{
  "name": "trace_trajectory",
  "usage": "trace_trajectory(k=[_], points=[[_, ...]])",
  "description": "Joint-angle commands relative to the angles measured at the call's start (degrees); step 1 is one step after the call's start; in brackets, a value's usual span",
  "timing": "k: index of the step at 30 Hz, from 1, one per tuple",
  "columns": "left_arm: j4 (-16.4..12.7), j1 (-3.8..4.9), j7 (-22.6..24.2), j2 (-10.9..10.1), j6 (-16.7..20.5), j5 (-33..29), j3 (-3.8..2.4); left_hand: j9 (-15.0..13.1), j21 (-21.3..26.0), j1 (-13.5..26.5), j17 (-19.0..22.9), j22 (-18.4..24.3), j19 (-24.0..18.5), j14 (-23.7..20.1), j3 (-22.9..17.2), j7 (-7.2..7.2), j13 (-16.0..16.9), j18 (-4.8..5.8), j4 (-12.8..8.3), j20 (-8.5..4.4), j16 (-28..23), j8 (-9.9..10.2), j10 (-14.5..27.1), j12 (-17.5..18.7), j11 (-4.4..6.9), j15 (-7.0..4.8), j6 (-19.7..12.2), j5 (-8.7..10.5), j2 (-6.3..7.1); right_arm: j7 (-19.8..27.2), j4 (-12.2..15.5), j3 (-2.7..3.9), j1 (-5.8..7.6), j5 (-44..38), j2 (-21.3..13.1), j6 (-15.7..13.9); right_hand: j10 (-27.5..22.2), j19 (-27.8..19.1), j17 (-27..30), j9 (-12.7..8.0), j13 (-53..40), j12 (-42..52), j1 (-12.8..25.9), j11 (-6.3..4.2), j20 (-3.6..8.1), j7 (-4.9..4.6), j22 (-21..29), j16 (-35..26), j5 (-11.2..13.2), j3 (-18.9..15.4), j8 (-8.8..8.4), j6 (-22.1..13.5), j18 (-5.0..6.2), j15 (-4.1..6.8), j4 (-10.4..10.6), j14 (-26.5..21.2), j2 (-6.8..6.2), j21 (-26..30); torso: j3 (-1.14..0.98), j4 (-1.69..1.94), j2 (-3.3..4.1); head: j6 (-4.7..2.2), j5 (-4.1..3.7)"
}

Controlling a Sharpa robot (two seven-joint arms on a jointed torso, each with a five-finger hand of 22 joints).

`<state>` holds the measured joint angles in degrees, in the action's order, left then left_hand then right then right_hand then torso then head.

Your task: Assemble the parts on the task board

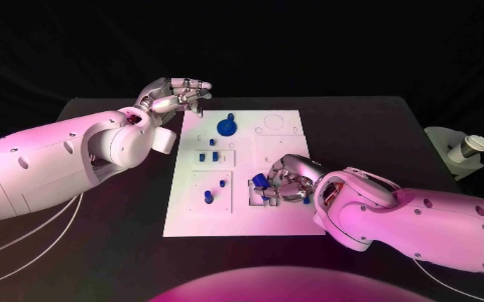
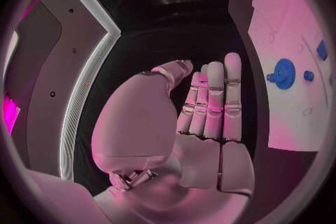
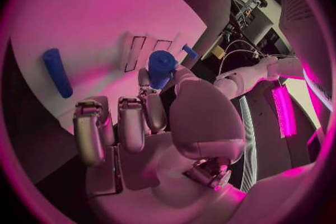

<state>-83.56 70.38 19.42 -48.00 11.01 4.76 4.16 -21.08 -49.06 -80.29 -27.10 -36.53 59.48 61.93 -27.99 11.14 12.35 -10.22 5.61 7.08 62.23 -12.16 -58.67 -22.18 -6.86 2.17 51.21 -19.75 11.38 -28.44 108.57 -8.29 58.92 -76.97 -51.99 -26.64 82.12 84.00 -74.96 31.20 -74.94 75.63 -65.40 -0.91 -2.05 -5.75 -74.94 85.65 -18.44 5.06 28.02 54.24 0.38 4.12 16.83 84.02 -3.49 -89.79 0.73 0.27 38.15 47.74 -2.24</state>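
I am seeing my left hand [image 1: 178, 95] hovering at the far left corner of the task board [image 1: 242, 214], just off its edge; in the left wrist view that hand [image 2: 203, 106] is holding nothing, its fingers [image 2: 223, 95] lying straight and side by side with small gaps, thumb alongside. Moving right onto the white board, a blue gear-like disc [image 1: 228, 127] is sitting near the far end, and the left wrist view is showing the same disc [image 2: 283, 73] with a small blue peg [image 2: 308, 75] just beside it. Nearer along the board's left half, two small blue pieces [image 1: 208, 156] are standing in a recessed panel, and two more blue pegs [image 1: 211, 194] are standing in the next panel toward me. Further right, my right hand [image 1: 285, 180] is resting over the board's near-right part, fingers curled down. In the right wrist view it [image 3: 150, 123] is pinching a blue cylindrical part [image 3: 160, 68] between thumb and fingertip, I think just above the board, though contact is hard to judge. A blue bar [image 3: 56, 72] is standing upright on the board nearby.
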Motion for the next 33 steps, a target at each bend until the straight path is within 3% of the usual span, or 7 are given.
trace_trajectory(k=[1,14,18,20,23,33], points=[[-0.16,0.04,0.23,0.15,-0.98,-0.08,-0.04,0.05,0.32,0.48,0.05,0.06,0.08,-0.28,-0.08,0.00,0.09,-0.35,0.28,0.41,0.38,-0.28,0.41,-0.38,0.08,0.14,-0.54,-0.14,-0.04,-0.38,-0.35,0.00,-0.07,-0.03,0.38,2.74,0.46,6.00,-2.29,0.46,-3.09,0.29,0.67,-0.03,0.33,2.51,-15.06,0.27,-0.03,-0.53,0.19,2.92,-0.38,0.43,0.02,3.74,-0.61,-0.21,-0.01,-0.06,-0.02,0.03,0.06],[-0.17,0.04,0.17,0.07,-0.97,-0.08,-0.04,0.05,0.34,0.45,0.06,0.07,0.09,-0.29,-0.10,0.00,0.10,-0.35,0.29,0.41,0.40,-0.31,0.44,-0.45,0.08,0.14,-0.55,-0.15,-0.08,-0.80,-1.62,-0.02,-0.17,-0.99,1.32,2.90,0.56,6.00,-2.34,0.67,-3.22,0.25,2.29,-0.13,0.42,2.64,-15.06,0.28,0.88,-1.60,0.52,3.01,-0.38,0.53,0.01,3.74,-0.63,-0.21,-0.01,-0.03,-0.01,0.04,0.04],[-0.17,0.04,0.16,0.04,-0.96,-0.08,-0.04,0.05,0.34,0.45,0.06,0.07,0.09,-0.29,-0.10,0.00,0.10,-0.35,0.29,0.41,0.40,-0.31,0.44,-0.45,0.08,0.14,-0.55,-0.15,-0.08,-0.90,-1.77,-0.02,-0.18,-1.30,1.45,2.68,0.60,6.00,-2.29,0.88,-3.32,0.19,3.65,-0.17,0.46,2.69,-15.06,0.25,3.21,-2.75,0.82,2.98,-0.38,0.56,0.01,3.73,-0.53,-0.21,0.01,-0.06,-0.01,0.02,0.07],[-0.17,0.04,0.16,0.04,-0.96,-0.08,-0.04,0.05,0.34,0.45,0.06,0.07,0.09,-0.29,-0.10,0.00,0.10,-0.35,0.29,0.41,0.40,-0.31,0.44,-0.45,0.08,0.14,-0.55,-0.15,-0.08,-0.95,-1.83,-0.02,-0.19,-1.45,1.55,2.49,0.61,6.00,-2.26,1.05,-3.38,0.12,4.97,-0.14,0.46,2.71,-15.06,0.22,6.00,-3.99,1.05,2.95,-0.38,0.57,0.06,3.72,-0.63,-0.21,-0.01,-0.04,0.00,0.04,0.05],[-0.16,0.04,0.13,0.05,-0.98,-0.08,-0.04,0.05,0.34,0.45,0.06,0.07,0.09,-0.29,-0.10,0.00,0.10,-0.35,0.29,0.41,0.40,-0.31,0.44,-0.45,0.08,0.14,-0.55,-0.15,-0.08,-0.89,-1.91,-0.02,-0.19,-1.73,1.67,2.15,0.48,5.97,-2.14,1.25,-3.27,-0.18,6.99,-0.12,0.44,2.65,-15.03,0.15,8.20,-5.96,1.29,2.77,-0.36,0.53,0.06,3.69,-0.80,-0.12,-0.02,-0.06,-0.01,0.04,0.06],[-0.10,0.04,-0.09,0.06,-1.17,-0.08,-0.04,0.05,0.45,0.61,0.14,0.14,0.13,-0.33,-0.26,0.02,0.13,-0.34,0.62,0.44,0.49,-0.41,0.63,-0.68,0.06,0.18,-0.59,-0.23,-0.54,-0.64,-2.17,-0.03,-0.19,-2.83,1.85,-0.53,0.09,5.76,-1.62,1.68,-2.99,-0.96,9.55,0.01,0.33,2.51,-14.85,-0.11,11.06,-10.42,1.83,2.17,-0.22,0.41,0.17,3.58,-1.03,0.52,-0.02,-0.06,-0.02,-0.03,0.07]])
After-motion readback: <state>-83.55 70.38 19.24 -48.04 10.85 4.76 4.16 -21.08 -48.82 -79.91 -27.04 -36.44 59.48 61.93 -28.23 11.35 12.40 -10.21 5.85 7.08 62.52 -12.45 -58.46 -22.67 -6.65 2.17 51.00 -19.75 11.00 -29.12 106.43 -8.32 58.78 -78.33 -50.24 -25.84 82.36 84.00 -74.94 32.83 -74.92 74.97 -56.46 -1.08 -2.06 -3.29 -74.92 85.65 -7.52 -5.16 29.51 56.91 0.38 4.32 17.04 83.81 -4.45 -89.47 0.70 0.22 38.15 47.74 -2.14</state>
